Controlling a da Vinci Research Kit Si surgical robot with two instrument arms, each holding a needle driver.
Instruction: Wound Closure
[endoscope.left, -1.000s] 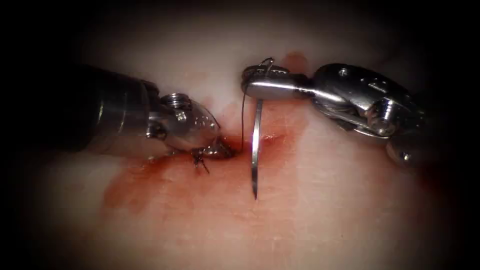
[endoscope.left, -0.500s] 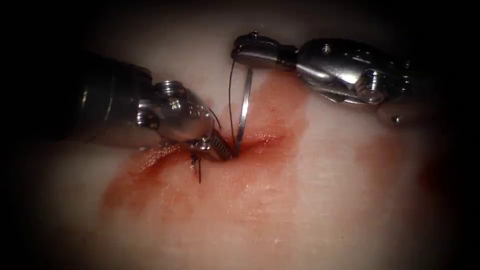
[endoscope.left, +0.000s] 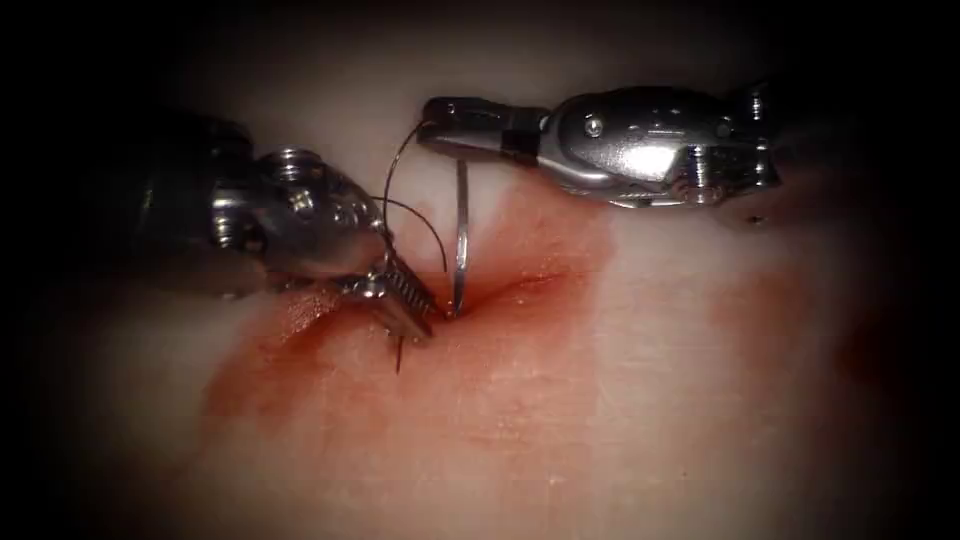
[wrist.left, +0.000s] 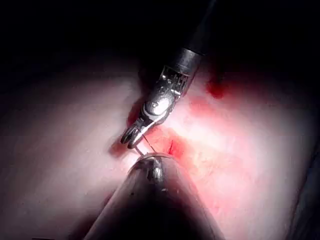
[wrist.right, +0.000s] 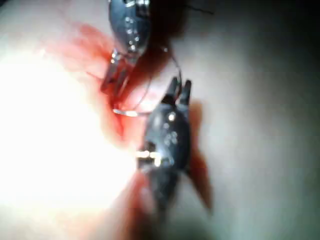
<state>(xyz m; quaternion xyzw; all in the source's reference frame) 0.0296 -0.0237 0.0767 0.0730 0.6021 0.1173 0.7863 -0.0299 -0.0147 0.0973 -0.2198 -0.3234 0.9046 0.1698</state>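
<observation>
Two steel needle drivers meet over a reddened cut in pale pork tissue

The right arm's shiny steel tool (endoscope.left: 450, 128) clamps the upper end of the thin curved steel needle (endoscope.left: 460, 240), which hangs from the jaws to the red-stained cut (endoscope.left: 500, 290), its tip touching the tissue (endoscope.left: 650, 400) at the cut's edge. Dark thin thread (endoscope.left: 400, 185) loops from the needle's held end towards the left arm's steel tool (endoscope.left: 405, 305), whose ridged jaws stand slightly apart, holding nothing, just left of the needle tip. Red fluid (endoscope.left: 290, 360) spreads left of the cut
</observation>
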